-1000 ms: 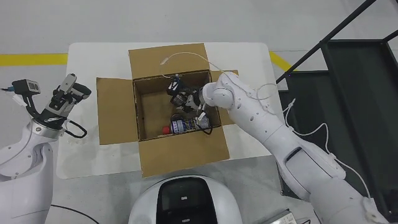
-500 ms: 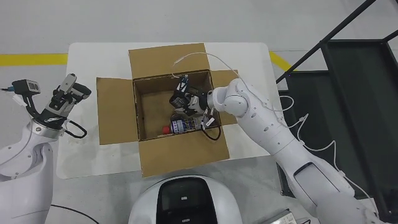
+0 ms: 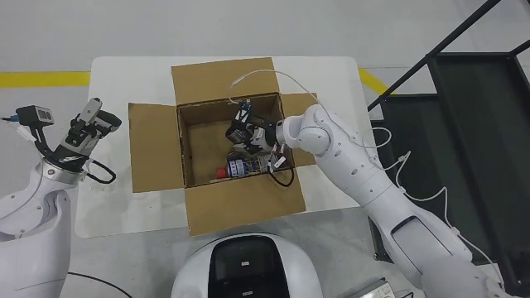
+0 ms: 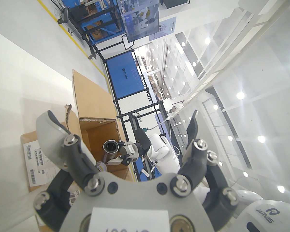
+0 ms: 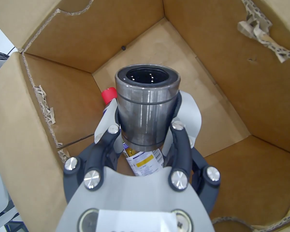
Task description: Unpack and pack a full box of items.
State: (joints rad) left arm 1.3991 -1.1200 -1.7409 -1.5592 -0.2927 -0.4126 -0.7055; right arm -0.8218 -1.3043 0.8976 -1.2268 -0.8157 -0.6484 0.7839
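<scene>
Steel sleeve [image 5: 146, 107] pinched in R jaws; we see it held inside the open cardboard box [image 3: 154, 149], above a red-capped spray can [image 5: 142, 160] lying on box floor. L jaws spread wide, at left edge of white surface [image 3: 331, 79], apart from box.

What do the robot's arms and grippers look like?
The right arm and left arm have glossy white rounded shells; a thin white cable trails the right. The left gripper and right gripper share grey metal plates, black linkages, silver screws, pale curved fingers.
</scene>
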